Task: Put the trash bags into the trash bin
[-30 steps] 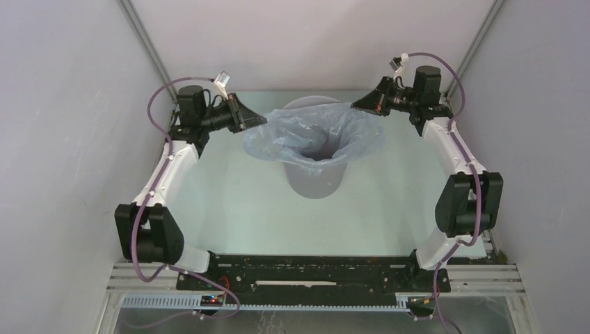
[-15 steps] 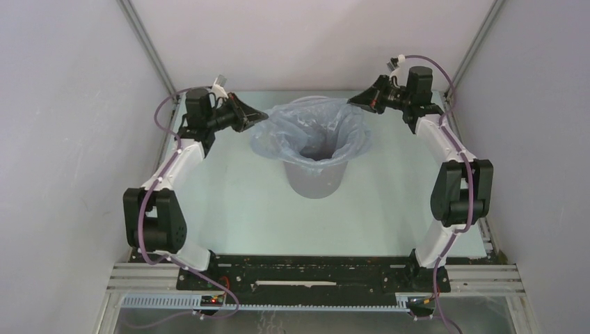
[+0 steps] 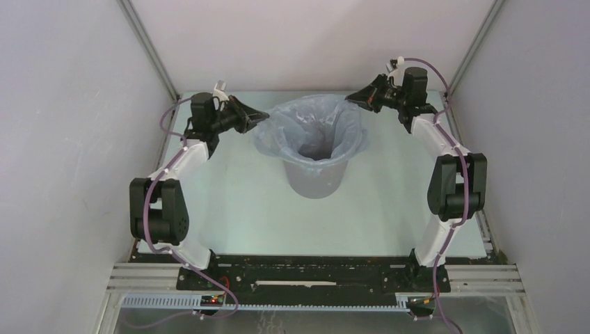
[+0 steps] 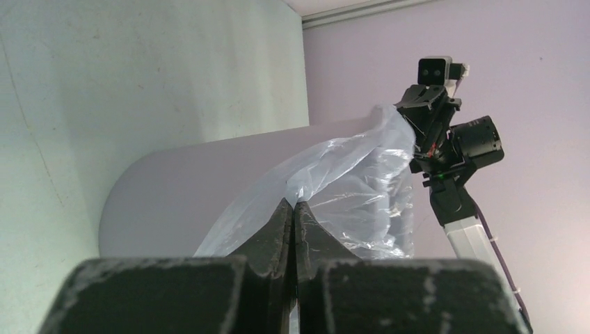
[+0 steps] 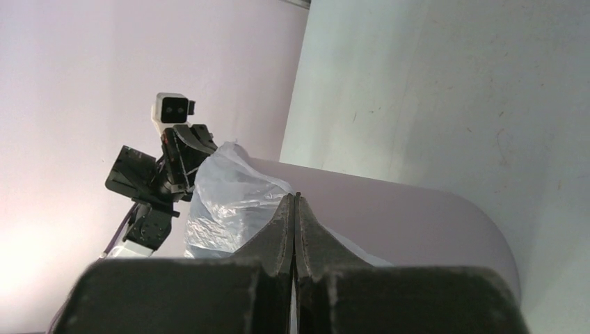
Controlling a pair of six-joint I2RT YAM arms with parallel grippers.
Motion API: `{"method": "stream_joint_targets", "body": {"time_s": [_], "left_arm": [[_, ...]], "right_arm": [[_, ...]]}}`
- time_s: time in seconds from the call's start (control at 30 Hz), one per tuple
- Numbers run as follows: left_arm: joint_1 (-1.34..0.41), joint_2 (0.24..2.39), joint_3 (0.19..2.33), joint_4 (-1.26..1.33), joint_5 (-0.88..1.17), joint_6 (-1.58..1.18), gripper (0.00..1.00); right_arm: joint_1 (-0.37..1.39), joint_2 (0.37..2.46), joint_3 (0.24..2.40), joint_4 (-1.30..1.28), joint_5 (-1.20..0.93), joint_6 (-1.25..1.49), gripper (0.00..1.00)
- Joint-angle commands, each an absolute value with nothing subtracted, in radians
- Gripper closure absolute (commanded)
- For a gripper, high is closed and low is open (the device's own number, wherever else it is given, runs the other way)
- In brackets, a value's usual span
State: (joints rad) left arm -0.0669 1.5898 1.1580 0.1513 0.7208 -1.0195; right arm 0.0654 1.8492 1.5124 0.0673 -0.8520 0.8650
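The grey round trash bin [image 3: 316,177] stands upright at the middle back of the table. The pale blue-grey trash bag [image 3: 309,125] sits in its mouth, its film flaring out over the rim. My left gripper [image 3: 263,115] is shut on the bag's left edge. My right gripper [image 3: 350,99] is shut on the bag's right edge at the far side. In the left wrist view the closed fingertips [image 4: 293,207] pinch the film [image 4: 348,188] beside the bin wall [image 4: 188,181]. In the right wrist view the closed fingertips [image 5: 295,198] hold the film [image 5: 229,191] against the bin [image 5: 417,216].
The pale green table [image 3: 229,202] is walled in by grey panels on the left, back and right. Metal corner posts [image 3: 149,49] rise at both back corners. The black base rail [image 3: 306,275] runs along the near edge.
Both grippers have moved inward and toward the back while holding the bag. The bag's mouth has opened up and now sits lower over the bin's rim.
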Motion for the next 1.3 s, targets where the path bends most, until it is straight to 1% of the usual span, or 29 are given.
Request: {"method": "stream_joint_targets", "body": {"time_s": [0.0,0.17,0.27,0.3,0.4,0.5,0.57,0.63,0.67,0.73,0.8,0.83,0.87,0.93,1.07,1.13,1.23,1.27], "left_arm": [[-0.064,1.626,1.195,0.127,0.694,-1.051,0.95],[-0.063,1.646,1.196,0.034,0.699,-1.005,0.97],[-0.064,1.637,1.180,-0.044,0.721,-0.952,0.95],[-0.064,1.629,1.175,-0.060,0.729,-0.932,0.93],[-0.063,1.590,1.185,-0.173,0.716,-0.855,0.86],[-0.063,1.559,1.219,-0.277,0.682,-0.791,0.73],[-0.064,1.527,1.244,-0.344,0.637,-0.754,0.57],[-0.064,1.491,1.271,-0.417,0.584,-0.720,0.43],[-0.064,1.472,1.280,-0.444,0.561,-0.703,0.34],[-0.061,1.432,1.294,-0.489,0.519,-0.685,0.24],[-0.059,1.390,1.297,-0.536,0.467,-0.676,0.12],[-0.059,1.375,1.296,-0.554,0.445,-0.675,0.07],[-0.059,1.361,1.292,-0.573,0.426,-0.675,0.04],[-0.059,1.338,1.265,-0.588,0.408,-0.676,0.01],[-0.059,1.293,1.183,-0.596,0.409,-0.689,0.01],[-0.059,1.277,1.138,-0.581,0.427,-0.696,0.07],[-0.072,1.294,1.083,-0.563,0.486,-0.717,0.16],[-0.086,1.303,1.070,-0.555,0.495,-0.718,0.19]], "right_arm": [[0.070,1.866,1.559,0.095,-0.814,0.893,1.00],[0.072,1.889,1.560,0.017,-0.829,0.867,1.00],[0.073,1.879,1.553,-0.085,-0.857,0.863,0.96],[0.072,1.864,1.559,-0.135,-0.860,0.850,0.92],[0.053,1.834,1.611,-0.354,-0.846,0.785,0.72],[0.019,1.827,1.717,-0.617,-0.810,0.657,0.54],[-0.007,1.822,1.804,-0.804,-0.771,0.563,0.46],[-0.044,1.798,1.844,-0.916,-0.726,0.494,0.39],[-0.064,1.768,1.844,-0.941,-0.702,0.468,0.35],[-0.090,1.710,1.821,-0.968,-0.671,0.446,0.29],[-0.107,1.653,1.773,-0.976,-0.646,0.430,0.25],[-0.110,1.627,1.736,-0.975,-0.633,0.422,0.23],[-0.110,1.602,1.696,-0.968,-0.624,0.410,0.22],[-0.110,1.574,1.592,-0.937,-0.639,0.403,0.21],[-0.084,1.567,1.470,-0.827,-0.739,0.449,0.22],[-0.064,1.578,1.418,-0.755,-0.766,0.495,0.24],[-0.038,1.620,1.371,-0.693,-0.784,0.542,0.37],[-0.029,1.632,1.358,-0.674,-0.790,0.551,0.39]]}}
